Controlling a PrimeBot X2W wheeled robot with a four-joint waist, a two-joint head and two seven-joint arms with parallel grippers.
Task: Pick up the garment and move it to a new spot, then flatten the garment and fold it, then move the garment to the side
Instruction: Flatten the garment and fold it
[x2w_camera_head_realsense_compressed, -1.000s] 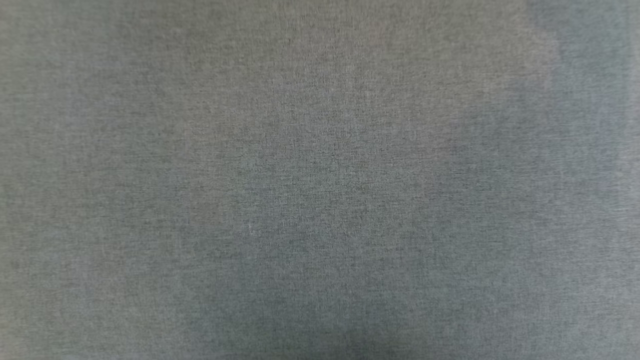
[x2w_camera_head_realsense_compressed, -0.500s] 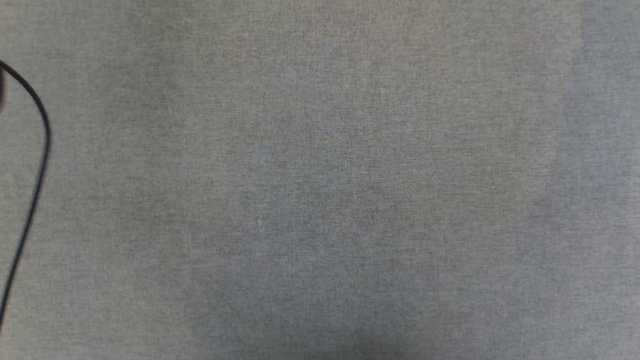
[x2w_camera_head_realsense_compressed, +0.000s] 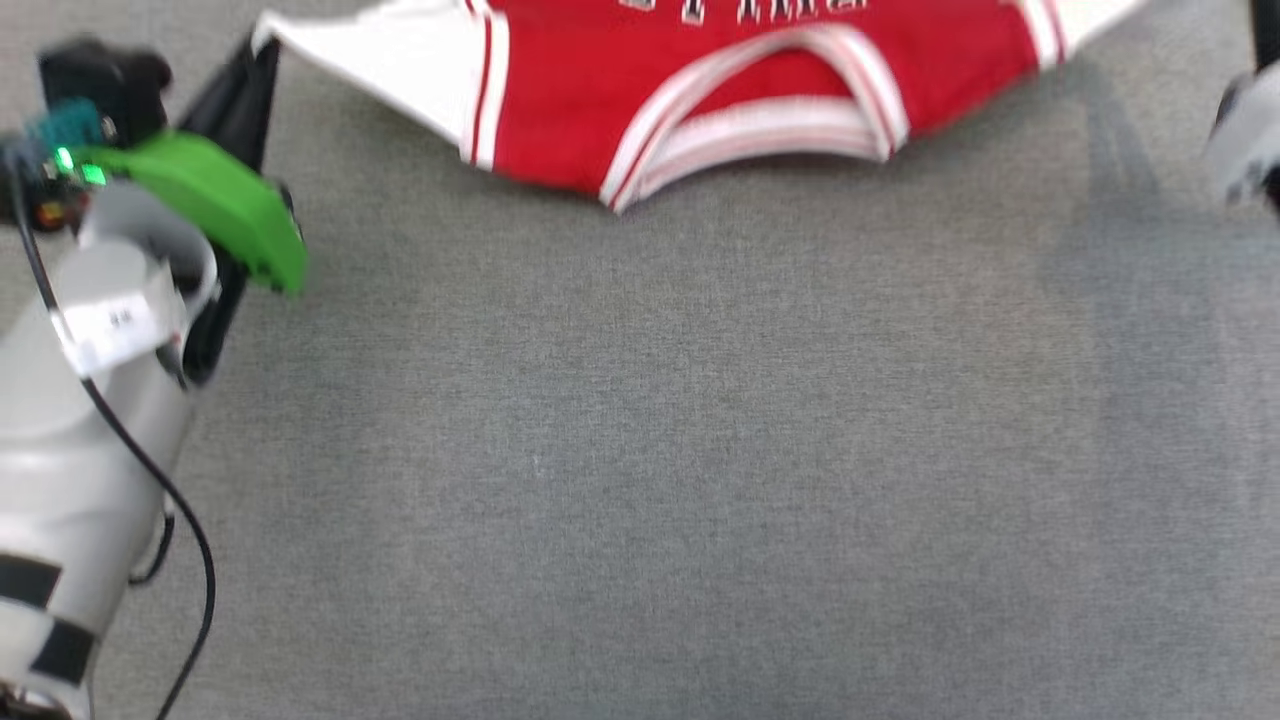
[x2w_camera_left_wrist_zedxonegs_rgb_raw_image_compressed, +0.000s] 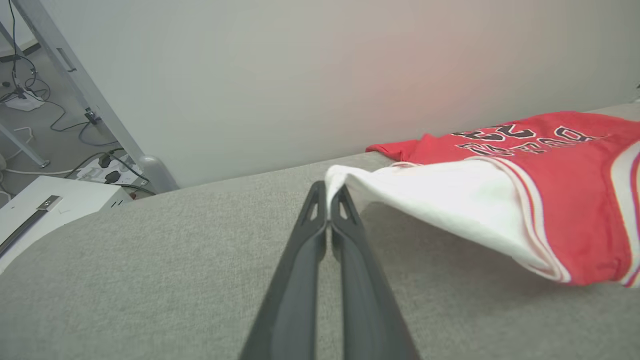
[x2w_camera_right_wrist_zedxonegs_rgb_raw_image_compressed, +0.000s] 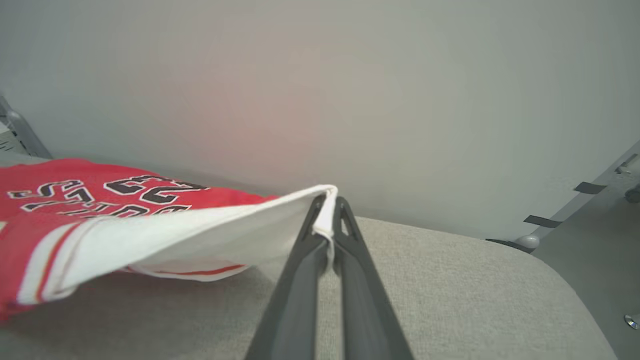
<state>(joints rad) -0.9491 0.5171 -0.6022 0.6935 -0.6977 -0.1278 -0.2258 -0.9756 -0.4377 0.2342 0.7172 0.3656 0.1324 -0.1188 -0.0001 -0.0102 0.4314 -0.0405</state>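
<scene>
The garment (x2w_camera_head_realsense_compressed: 760, 90), red with white sleeves and striped trim, stretches across the top of the head view with its collar toward me. My left gripper (x2w_camera_head_realsense_compressed: 262, 45) is shut on the tip of one white sleeve, seen close up in the left wrist view, gripper (x2w_camera_left_wrist_zedxonegs_rgb_raw_image_compressed: 327, 192), garment (x2w_camera_left_wrist_zedxonegs_rgb_raw_image_compressed: 550, 165). My right gripper (x2w_camera_right_wrist_zedxonegs_rgb_raw_image_compressed: 327, 207) is shut on the other white sleeve's edge of the garment (x2w_camera_right_wrist_zedxonegs_rgb_raw_image_compressed: 75, 200). Both sleeves are lifted off the grey surface. The red body with black lettering lies on the surface behind them.
A grey fabric-covered table (x2w_camera_head_realsense_compressed: 640, 450) spreads wide in front of the garment. A pale wall stands close behind it. Off the table's left edge are a metal leg (x2w_camera_left_wrist_zedxonegs_rgb_raw_image_compressed: 75, 85), a power strip (x2w_camera_left_wrist_zedxonegs_rgb_raw_image_compressed: 107, 170) and a white box (x2w_camera_left_wrist_zedxonegs_rgb_raw_image_compressed: 40, 210). The table's rounded right corner (x2w_camera_right_wrist_zedxonegs_rgb_raw_image_compressed: 550, 270) drops to the floor.
The head view held only grey fabric, then a black cable at the left edge. Now the garment shows along its top, and my left arm at the left.
</scene>
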